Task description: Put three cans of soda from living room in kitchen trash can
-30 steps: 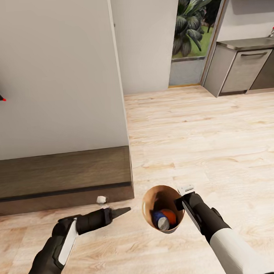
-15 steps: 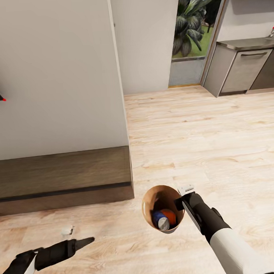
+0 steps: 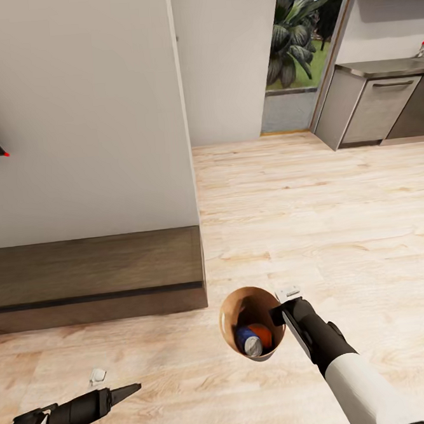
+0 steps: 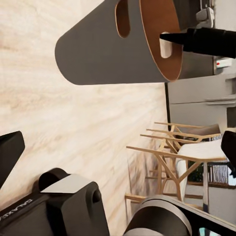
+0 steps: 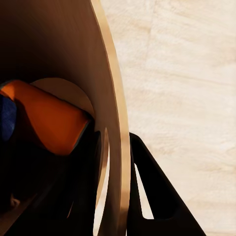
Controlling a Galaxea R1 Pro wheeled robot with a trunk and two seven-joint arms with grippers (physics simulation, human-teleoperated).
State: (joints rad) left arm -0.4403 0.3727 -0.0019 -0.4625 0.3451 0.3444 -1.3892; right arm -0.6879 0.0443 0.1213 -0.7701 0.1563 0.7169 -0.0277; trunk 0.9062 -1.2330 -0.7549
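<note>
My right gripper (image 3: 284,308) is clamped on the rim of the tash can (image 3: 232,309), low in the head view just right of centre; in the right wrist view one dark finger (image 5: 152,191) lies against the outside of the wall (image 5: 115,147) and the other sits inside it, so the wall is pinched between them. Inside the bin I see an orange can (image 3: 264,334) and a blue can (image 3: 247,340) with a silvery top, both lying against the bottom; the orange one (image 5: 49,123) also shows in my right wrist view, with a sliver of blue (image 5: 6,118) beside it. A third can I cannot make out. My left gripper (image 3: 111,386) is at the lower left corner of the head view, well apart from the bin, its fingers spread and holding nothing. Farther up on the left runs a low dark-wood cabinet (image 3: 95,272) under a white wall, and in the upper right corner stand the kitchen cabinets (image 3: 376,106) beyond the light wood floor (image 3: 313,197).
</note>
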